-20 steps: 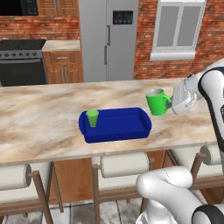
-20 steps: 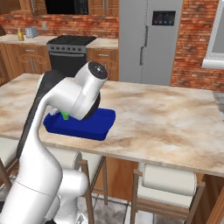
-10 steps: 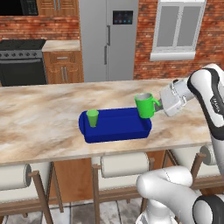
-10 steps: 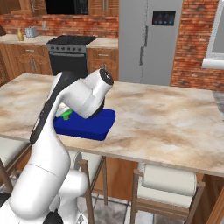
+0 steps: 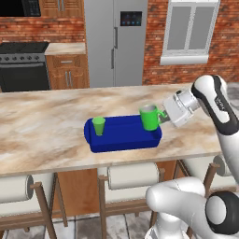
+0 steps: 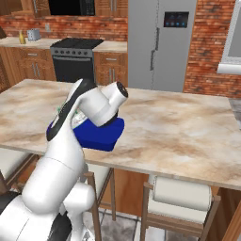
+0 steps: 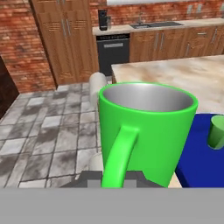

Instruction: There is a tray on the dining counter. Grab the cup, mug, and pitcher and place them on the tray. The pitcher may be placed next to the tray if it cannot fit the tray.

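Brick walls, a steel fridge and a black stove back the left base view, with the dining counter running across in front of them. On its beige marbled top lies the tray, deep blue and low-rimmed. The cup stands upright inside the tray at its left end. At the tray's right end the mug is upright, over the right part of the tray; whether its base touches the tray floor cannot be told. Its handle points right into the gripper, whose 2 fingers are nearly closed and clamp that handle. 3 padded stools sit below the counter edge.

From the right base view, the white arm bends across the tray and covers its left part; the tray's blue right end is clear. A sliver of green shows just left of the arm, too small to name. Stove and fridge stand behind.

Looking along the hand, the mug looms close, its grey inside open to view and its loop handle facing the camera, running down between the fingertips at the bottom. To the right lie the tray and the cup, with the counter top beyond. Wooden cabinets and a grey tiled floor lie past it.
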